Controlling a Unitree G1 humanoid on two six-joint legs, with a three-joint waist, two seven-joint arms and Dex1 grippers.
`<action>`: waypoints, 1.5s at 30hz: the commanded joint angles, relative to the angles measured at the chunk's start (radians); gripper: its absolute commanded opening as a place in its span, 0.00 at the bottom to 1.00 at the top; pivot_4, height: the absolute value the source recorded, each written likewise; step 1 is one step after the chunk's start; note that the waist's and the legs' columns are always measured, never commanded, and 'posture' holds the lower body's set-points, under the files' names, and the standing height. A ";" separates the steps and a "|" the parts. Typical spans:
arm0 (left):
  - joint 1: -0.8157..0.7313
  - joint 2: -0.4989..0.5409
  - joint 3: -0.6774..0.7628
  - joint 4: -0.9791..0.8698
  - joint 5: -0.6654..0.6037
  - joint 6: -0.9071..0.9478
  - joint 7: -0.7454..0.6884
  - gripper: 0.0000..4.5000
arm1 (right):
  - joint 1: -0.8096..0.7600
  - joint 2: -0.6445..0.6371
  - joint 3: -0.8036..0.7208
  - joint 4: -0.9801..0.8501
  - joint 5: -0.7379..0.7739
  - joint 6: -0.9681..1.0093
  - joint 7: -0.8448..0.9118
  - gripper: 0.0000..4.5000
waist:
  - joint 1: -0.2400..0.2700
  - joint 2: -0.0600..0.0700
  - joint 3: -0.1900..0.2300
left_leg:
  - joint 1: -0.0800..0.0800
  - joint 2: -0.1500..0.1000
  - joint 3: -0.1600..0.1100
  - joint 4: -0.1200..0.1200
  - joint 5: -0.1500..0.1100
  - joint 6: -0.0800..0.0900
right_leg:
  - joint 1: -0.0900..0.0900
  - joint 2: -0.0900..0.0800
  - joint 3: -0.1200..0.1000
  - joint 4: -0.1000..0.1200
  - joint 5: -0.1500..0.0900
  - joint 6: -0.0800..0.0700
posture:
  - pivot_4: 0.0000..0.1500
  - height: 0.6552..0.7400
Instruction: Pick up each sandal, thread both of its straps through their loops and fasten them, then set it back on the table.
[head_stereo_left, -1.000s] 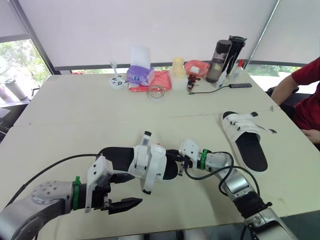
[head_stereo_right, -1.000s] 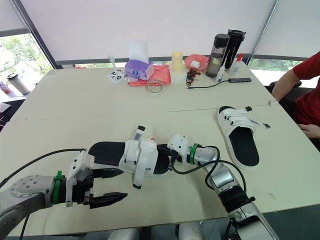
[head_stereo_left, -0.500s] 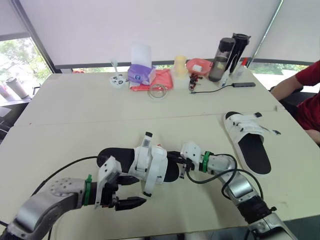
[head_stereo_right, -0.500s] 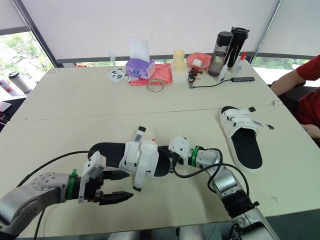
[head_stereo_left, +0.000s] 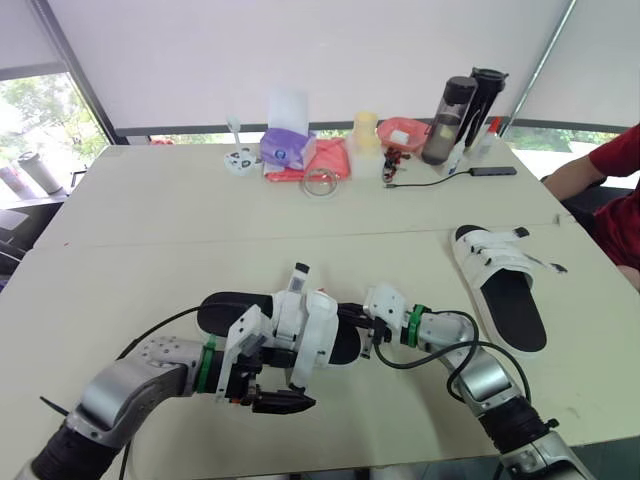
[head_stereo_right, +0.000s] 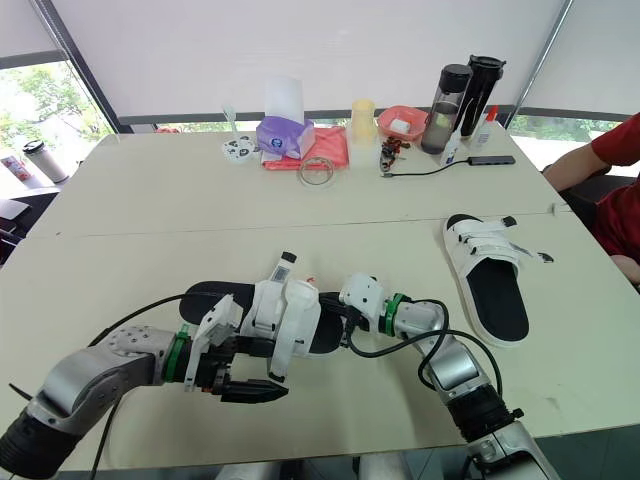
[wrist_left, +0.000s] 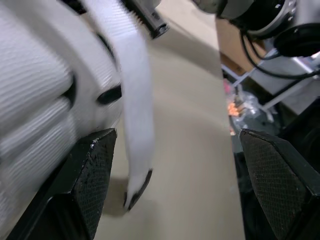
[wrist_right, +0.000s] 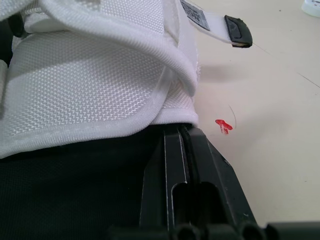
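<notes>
**Bench:** Log entry. Where is the sandal?

**Operator:** The near sandal (head_stereo_left: 305, 328) lies on the table (head_stereo_left: 150, 230) close in front of me, between my two arms, with its black footbed up and its white upper in the middle. One loose strap (wrist_left: 136, 100) hangs off the upper on the side toward me, its dark tip just over the tabletop. A second strap end (wrist_right: 237, 31) sticks out flat on the far side.

**Bench:** Hands?

**Operator:** The left gripper (wrist_left: 176, 134) is spread wide, one finger on each side of the hanging strap and touching neither it nor the upper. The right gripper (wrist_right: 177, 131) has its fingers pressed together at the toe end, lying on the footbed with the tips tucked under the edge of the upper. I can't tell whether they pinch anything.

**Bench:** The other one?

**Operator:** The second sandal (head_stereo_left: 505, 285) sits flat, well off to my right. Beyond it is a person's red sleeve (head_stereo_left: 620, 160).
</notes>
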 joint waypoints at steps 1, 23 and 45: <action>-0.040 -0.034 -0.006 0.004 0.001 0.009 0.009 0.70 | 0.056 -0.018 0.049 0.065 -0.059 0.072 0.007 0.00 | 0.000 0.000 0.000 | 0.000 0.000 0.000 0.000 0.000 0.000 | 0.000 0.000 0.000 0.000 0.000 0.000 | 1.00 1.00; -0.354 -0.184 0.241 0.136 -0.349 0.361 0.146 0.01 | 0.064 -0.011 0.050 0.061 -0.065 0.082 -0.011 0.00 | -0.002 -0.002 0.000 | 0.001 0.000 -0.002 0.003 0.000 0.000 | 0.002 0.001 -0.002 0.001 0.000 0.001 | 1.00 1.00; -0.467 -0.177 0.058 0.408 -0.148 0.377 0.012 0.01 | 0.086 -0.007 0.050 0.028 -0.066 0.098 -0.028 0.00 | -0.002 -0.002 -0.001 | 0.002 -0.001 -0.001 0.003 0.001 0.001 | 0.002 0.001 -0.002 0.004 0.001 -0.001 | 1.00 1.00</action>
